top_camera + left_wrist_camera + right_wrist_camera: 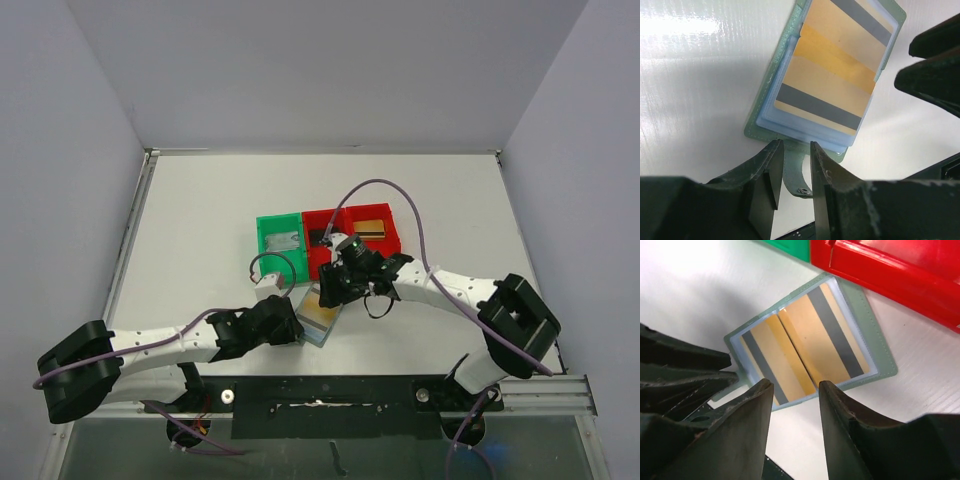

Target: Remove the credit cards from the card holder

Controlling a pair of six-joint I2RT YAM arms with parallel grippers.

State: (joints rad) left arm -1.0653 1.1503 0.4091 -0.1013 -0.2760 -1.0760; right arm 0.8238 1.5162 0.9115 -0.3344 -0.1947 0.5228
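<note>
The card holder (321,318) lies open on the table, grey-green with clear sleeves. Gold credit cards (830,85) with grey stripes sit in its sleeves; they also show in the right wrist view (815,340). My left gripper (796,150) is at the holder's near-left edge, its jaws closed to a narrow gap on the holder's snap strap (797,182). My right gripper (794,390) is open and empty, just above the holder's edge (875,340), one finger on each side of the cards' ends. In the top view it (332,290) hangs over the holder's far end.
A green bin (279,240) holds a silver-grey card (284,241). Two red bins stand beside it: the middle one (322,245) holds something dark, the right one (372,240) holds a gold card (371,224). The red bin (890,270) is close behind the holder.
</note>
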